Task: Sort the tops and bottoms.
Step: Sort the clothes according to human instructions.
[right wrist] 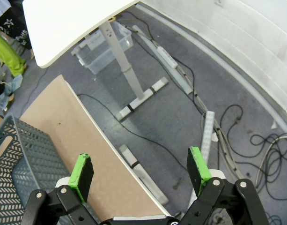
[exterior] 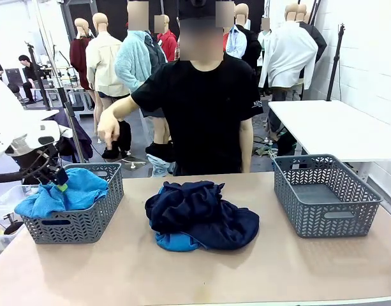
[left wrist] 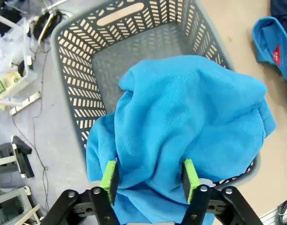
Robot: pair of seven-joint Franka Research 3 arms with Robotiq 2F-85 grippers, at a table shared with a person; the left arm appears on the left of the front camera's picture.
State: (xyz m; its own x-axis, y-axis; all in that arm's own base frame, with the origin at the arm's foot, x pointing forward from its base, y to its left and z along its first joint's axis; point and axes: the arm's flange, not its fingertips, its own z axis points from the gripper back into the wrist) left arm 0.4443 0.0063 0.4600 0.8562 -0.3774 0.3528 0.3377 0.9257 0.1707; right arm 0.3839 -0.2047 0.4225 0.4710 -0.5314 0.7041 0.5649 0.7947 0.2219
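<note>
Holds left hand (left wrist: 150,180) open astride the rumpled top (left wrist: 190,117), slumped crosswise over the rim of the basket (left wrist: 77,70). Holds right hand (right wrist: 141,173) open above the floor (right wrist: 180,93).

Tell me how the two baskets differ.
The left basket holds a blue top spilling over its rim; the right basket shows a bare floor. The left gripper hangs over the left basket; the right gripper is off beside the right basket. Both are grey mesh.

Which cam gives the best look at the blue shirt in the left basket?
Left wrist view: it looks straight down on the sky-blue shirt, spilling over the rim of the grey mesh basket below the open left gripper. Front view shows it side-on, partly behind the basket wall. Right wrist view faces floor beside the other basket.
</note>
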